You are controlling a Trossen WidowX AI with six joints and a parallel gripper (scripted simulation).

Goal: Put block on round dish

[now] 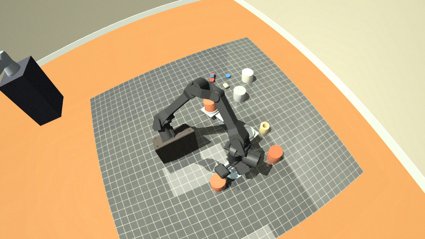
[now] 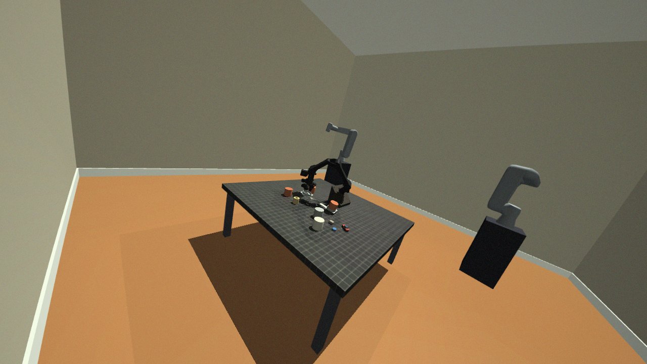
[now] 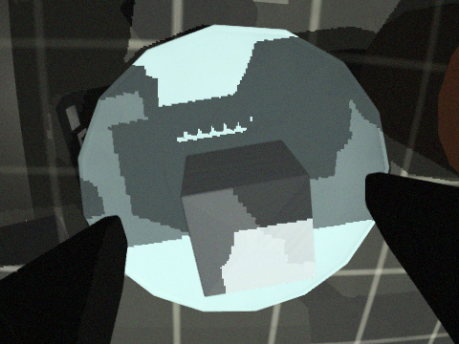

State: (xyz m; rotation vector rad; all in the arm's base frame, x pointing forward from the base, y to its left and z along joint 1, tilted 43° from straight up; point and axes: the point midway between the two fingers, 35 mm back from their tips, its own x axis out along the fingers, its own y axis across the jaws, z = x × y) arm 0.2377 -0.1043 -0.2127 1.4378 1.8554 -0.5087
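The grey block is on the round pale dish, towards its lower side in the wrist view. My gripper is open low over the dish, one finger standing apart on each side of the block. In the top view the arm hides the block. An orange cup stands upside down on one end of the balance. The other end holds no cup; the arm partly covers it. No cup is over the dish.
An orange cup stands close beside the dish, another orange cup farther right. A yellow ring-shaped piece stands by the balance. Two pale cups, a toy car, a blue disc and a beige piece are beyond.
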